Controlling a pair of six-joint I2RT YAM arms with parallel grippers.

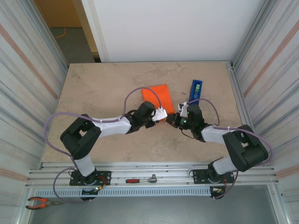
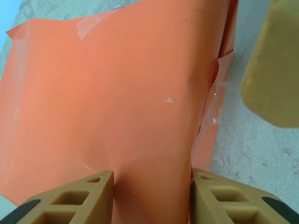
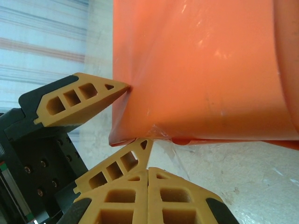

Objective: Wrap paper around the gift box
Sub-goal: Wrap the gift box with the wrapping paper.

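**Left gripper clamps the box's near end; right gripper closed on a tape end beside it**

The box (image 1: 157, 96) sits mid-table in the top view, just above both grippers, skinned in orange paper (image 2: 117, 93). Its long axis runs from the lower middle of that frame up and slightly leftward, so one short end points at the arms. The left gripper (image 1: 163, 113) is part open and straddles that near end. In its wrist view the orange fills the gap between its fingers (image 2: 74, 196), and the right wrist view shows both tips pressing the paper. The right gripper (image 3: 148, 175) is closed on the end of a clear tape strip, just off the box's near right corner. At the box's right edge in the left wrist view, a flap stands loose with a strip of clear tape (image 2: 215, 102) across it. I judge the right arm the nearer to that flap, and to the dispenser (image 1: 196, 89) right of the box.
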